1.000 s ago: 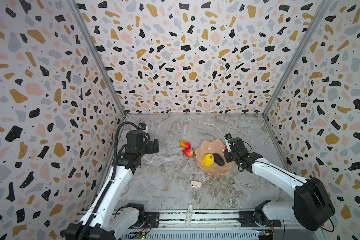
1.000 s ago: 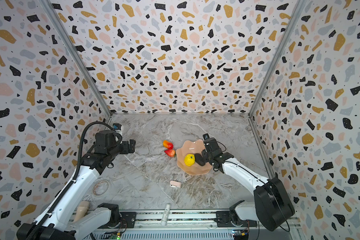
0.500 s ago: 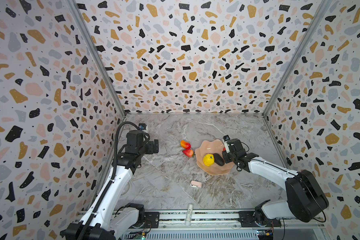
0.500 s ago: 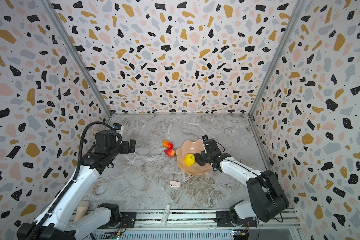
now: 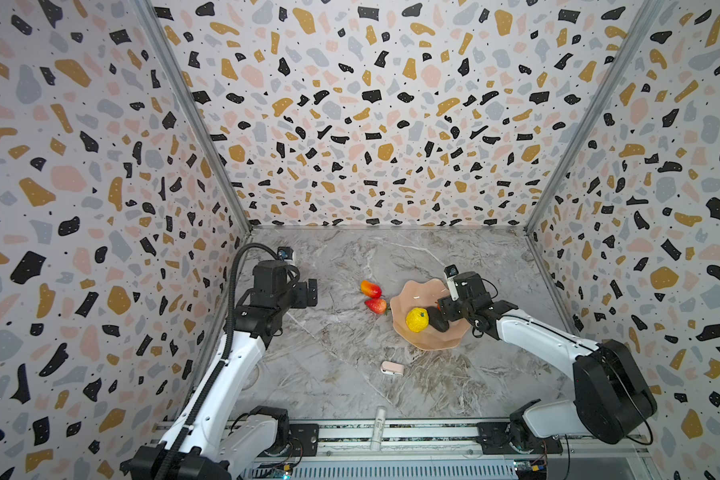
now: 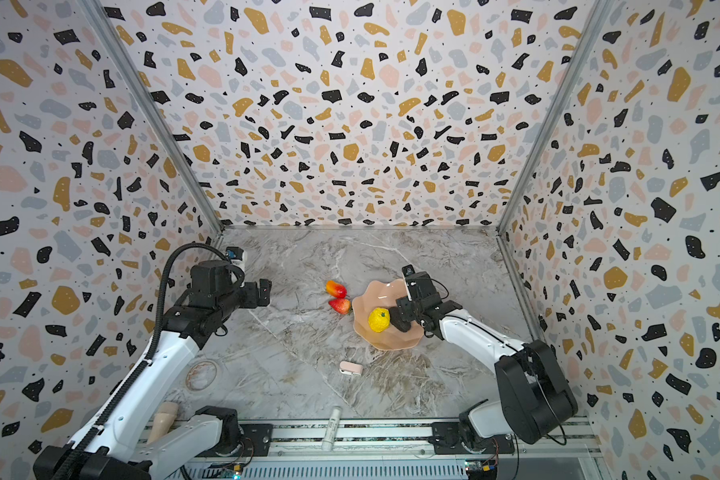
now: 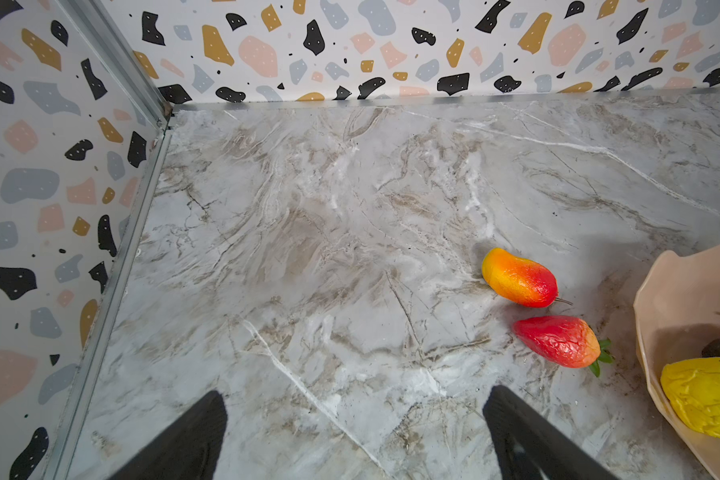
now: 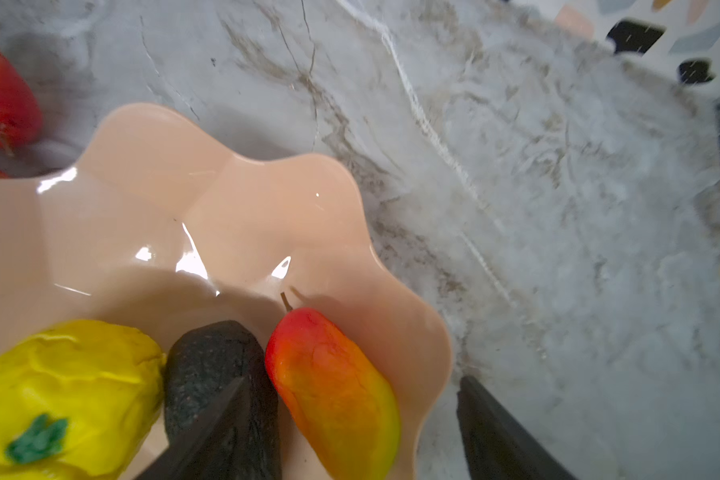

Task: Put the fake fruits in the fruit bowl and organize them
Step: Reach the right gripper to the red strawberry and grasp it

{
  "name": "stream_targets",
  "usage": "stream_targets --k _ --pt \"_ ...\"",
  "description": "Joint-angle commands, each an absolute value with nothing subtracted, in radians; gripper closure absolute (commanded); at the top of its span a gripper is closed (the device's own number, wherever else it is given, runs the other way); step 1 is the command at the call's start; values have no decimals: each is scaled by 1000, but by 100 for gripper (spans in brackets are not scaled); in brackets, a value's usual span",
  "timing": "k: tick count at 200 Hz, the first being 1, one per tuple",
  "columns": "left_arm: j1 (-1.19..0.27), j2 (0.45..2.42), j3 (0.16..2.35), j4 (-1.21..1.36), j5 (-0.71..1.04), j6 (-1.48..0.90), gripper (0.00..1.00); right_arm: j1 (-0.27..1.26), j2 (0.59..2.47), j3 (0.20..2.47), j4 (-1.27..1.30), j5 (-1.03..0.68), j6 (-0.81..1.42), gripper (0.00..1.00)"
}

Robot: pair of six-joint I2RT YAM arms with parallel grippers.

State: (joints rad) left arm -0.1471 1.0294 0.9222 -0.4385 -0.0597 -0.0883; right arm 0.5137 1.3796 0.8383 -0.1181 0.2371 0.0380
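Note:
The peach-pink fruit bowl (image 5: 416, 293) (image 6: 381, 295) stands right of the table's middle. In it lie a bumpy yellow citrus (image 5: 417, 320) (image 8: 67, 382), a black oval (image 5: 437, 320) (image 8: 213, 365) and a red-yellow mango (image 8: 333, 395). My right gripper (image 5: 449, 309) (image 8: 352, 380) hangs over the bowl's right side. It is open, with that mango lying loose between its fingers. A second mango (image 5: 371, 289) (image 7: 520, 282) and a strawberry (image 5: 376, 305) (image 7: 558, 340) lie on the table just left of the bowl. My left gripper (image 5: 310, 293) (image 7: 356, 392) is open and empty, left of them.
A pale pink clip (image 5: 392, 368) lies in front of the bowl. A white tube (image 5: 378, 428) rests at the front rail. Patterned walls close in the left, back and right sides. A ring mark (image 6: 202, 374) and a wooden piece (image 6: 163, 419) sit at the front left.
My right gripper's jaws have opened wide over the bowl, and its arm has shifted slightly. The left arm has not moved.

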Motion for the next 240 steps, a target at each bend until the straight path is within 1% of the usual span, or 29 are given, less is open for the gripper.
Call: stream_targets --k 1,23,62,80,113,136,148,169,199,240 --pt "-152 1027 919 -394 -43 -73 0 571 1336 931 -147 238 24 0" --pt "-152 1028 916 -392 -42 -73 0 639 1397 988 -99 165 16 1" --pt "-152 1022 913 -394 -44 -70 1 739 1599 1151 -45 75 -73 1" --pt "-152 1020 913 -391 -44 -69 0 755 1707 1279 -111 9 -122 0" --pt "-152 1017 904 -385 -47 -68 1 779 1887 1478 -248 -34 -172 4" --pt "-152 1017 900 -383 -49 -65 0 784 1978 1552 -303 -39 -172 11" --pt "-152 1015 901 -384 -50 -65 0 787 2013 1582 -331 -43 -174 16" --pt "-152 1014 900 -383 -49 -64 0 793 2060 1621 -369 -47 -180 21" --pt "-152 1014 899 -379 -48 -65 0 799 2109 1666 -410 -46 -188 21" --pt "-152 1015 902 -380 -49 -64 0 805 2163 1718 -454 -50 -192 25"
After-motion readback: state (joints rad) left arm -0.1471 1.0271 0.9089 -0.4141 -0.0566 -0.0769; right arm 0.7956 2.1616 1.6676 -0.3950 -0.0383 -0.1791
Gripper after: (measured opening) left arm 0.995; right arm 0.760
